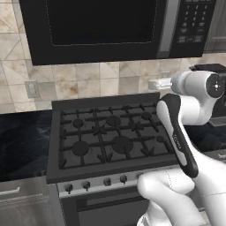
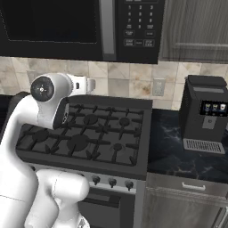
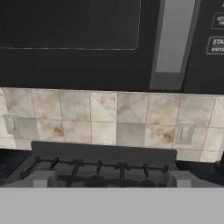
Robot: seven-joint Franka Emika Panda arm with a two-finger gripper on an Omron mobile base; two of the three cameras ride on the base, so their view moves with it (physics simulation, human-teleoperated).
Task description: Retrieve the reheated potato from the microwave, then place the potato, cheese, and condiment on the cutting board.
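Note:
The black microwave hangs over the stove with its dark glass door shut. Its grey handle runs upright beside the keypad. My gripper is raised in front of the tiled wall, just below the microwave and lower than its handle. Both fingertips stand far apart at the bottom of the hand view, open, with nothing between them. The white hand points toward the wall. The potato, cheese, condiment and cutting board are out of view.
A gas stove with black grates lies below the arm. A black coffee machine stands on the dark counter to the right. Wall outlets sit in the tile. A grey cabinet hangs right of the microwave.

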